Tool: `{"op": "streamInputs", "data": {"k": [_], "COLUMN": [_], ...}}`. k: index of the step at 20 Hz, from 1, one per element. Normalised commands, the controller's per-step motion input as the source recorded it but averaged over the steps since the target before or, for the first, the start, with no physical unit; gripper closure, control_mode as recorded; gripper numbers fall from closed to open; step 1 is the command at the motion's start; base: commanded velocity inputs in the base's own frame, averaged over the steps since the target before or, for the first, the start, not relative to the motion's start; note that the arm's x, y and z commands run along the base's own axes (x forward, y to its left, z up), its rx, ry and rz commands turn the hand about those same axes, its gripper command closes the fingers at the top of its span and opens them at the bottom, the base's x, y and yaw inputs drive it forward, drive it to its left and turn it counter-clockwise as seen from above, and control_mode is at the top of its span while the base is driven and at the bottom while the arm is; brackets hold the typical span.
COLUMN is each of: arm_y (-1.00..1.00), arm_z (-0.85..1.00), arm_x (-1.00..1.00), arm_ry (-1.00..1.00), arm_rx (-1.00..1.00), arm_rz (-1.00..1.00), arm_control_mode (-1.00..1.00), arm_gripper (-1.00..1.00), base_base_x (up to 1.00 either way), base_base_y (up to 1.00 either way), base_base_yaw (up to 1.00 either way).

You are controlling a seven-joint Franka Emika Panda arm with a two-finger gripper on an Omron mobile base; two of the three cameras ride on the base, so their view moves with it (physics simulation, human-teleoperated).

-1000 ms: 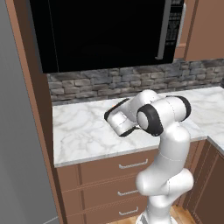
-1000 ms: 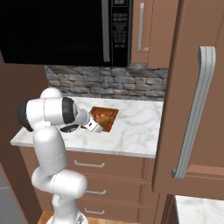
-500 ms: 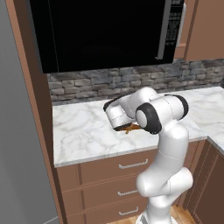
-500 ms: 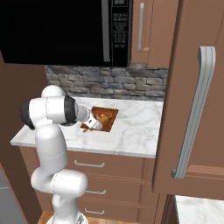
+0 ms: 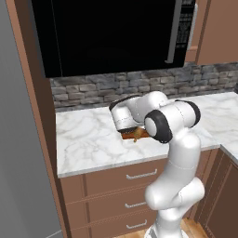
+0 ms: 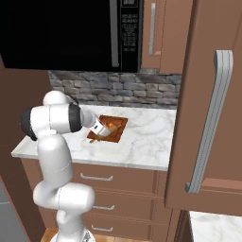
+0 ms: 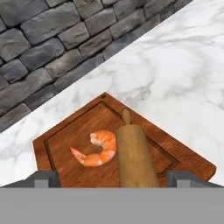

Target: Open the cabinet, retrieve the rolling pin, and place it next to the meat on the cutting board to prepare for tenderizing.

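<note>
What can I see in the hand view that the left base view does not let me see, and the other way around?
Hand view: the shrimp on the cutting board, the rolling pin beside it, touching or nearly.
Left base view: the microwave, the drawers, and the gripper low over the board.
Both: the board, marble counter, stone backsplash.

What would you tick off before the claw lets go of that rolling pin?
1. Rolling pin is over the cutting board: ok.
2. It lies beside the shrimp, not on top of it: ok, close alongside.
3. Pin is resting on the board, not hanging above it: cannot tell.
4. Claw grips the pin: cannot tell, though the pin runs between the tips.
5. Board sits flat on the counter: ok.
</note>
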Motion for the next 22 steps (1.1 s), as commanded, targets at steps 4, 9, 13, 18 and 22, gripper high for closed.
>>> {"op": "streamInputs", "data": {"k": [4,9,13,18,22], "arm_y": [0.00,0.00,0.00,0.00,0.00], "arm_z": [0.33,0.53,0.72,0.75,0.78], "arm_x": [-0.40,-0.49,-0.34,-0.18,-0.20], "arm_ry": [-0.12,-0.11,-0.02,0.00,0.01], "arm_rx": [0.00,0.00,0.00,0.00,0.00], "arm_rz": [0.00,0.00,0.00,-0.03,-0.03], "arm_control_mode": [-1.00,-1.00,-1.00,-1.00,-1.00], "arm_gripper": [-1.00,-1.00,-1.00,-1.00,-1.00], "base_base_x": [0.00,0.00,0.00,0.00,0.00], "base_base_y": [0.00,0.00,0.00,0.00,0.00], "base_base_yaw": [0.00,0.00,0.00,0.00,0.00]}}
